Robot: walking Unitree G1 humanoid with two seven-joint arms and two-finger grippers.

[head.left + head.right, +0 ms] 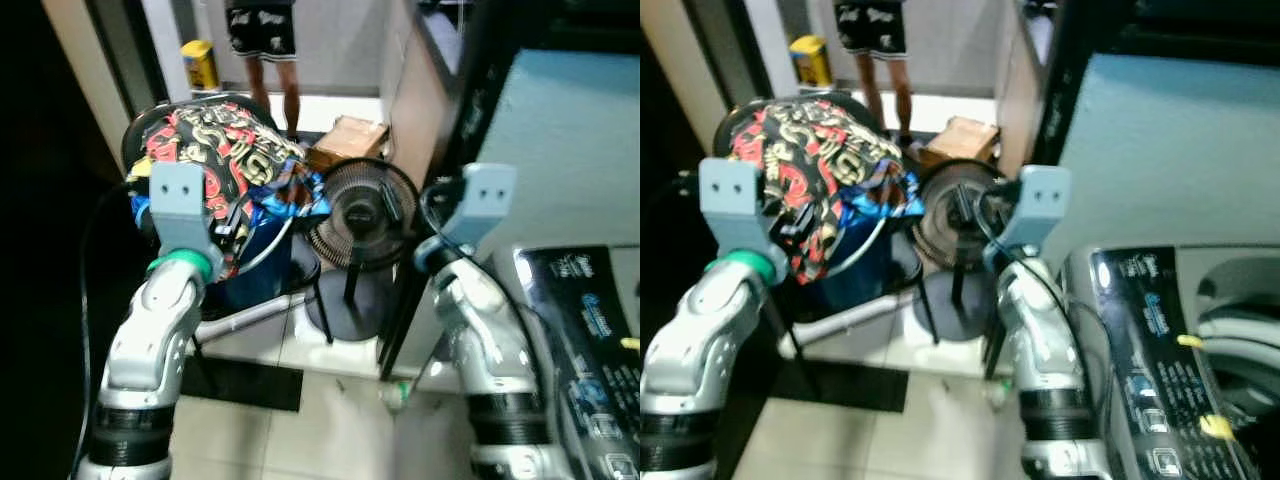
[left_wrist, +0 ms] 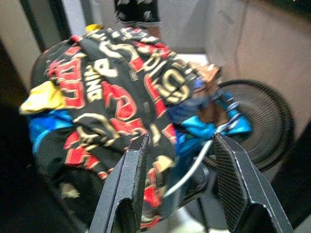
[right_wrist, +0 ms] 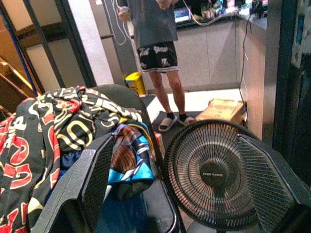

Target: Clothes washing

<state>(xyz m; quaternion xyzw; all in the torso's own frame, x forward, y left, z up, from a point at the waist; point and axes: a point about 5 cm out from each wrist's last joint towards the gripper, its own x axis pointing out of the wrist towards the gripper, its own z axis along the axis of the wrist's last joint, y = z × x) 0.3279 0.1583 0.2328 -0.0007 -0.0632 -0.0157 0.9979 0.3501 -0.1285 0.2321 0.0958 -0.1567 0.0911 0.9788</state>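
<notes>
A heap of clothes lies at the left, topped by a black garment with red and gold lettering. A blue patterned cloth hangs from the heap's right side. My left gripper is raised in front of the heap, open, with nothing between its fingers. My right gripper is raised too, open and empty, facing a standing fan. The washing machine stands at the right, its dark control panel facing up.
The fan stands between the heap and the machine on a tiled floor. A cardboard box and a yellow container sit behind. A person in dark shorts stands at the back. A blue tub is under the heap.
</notes>
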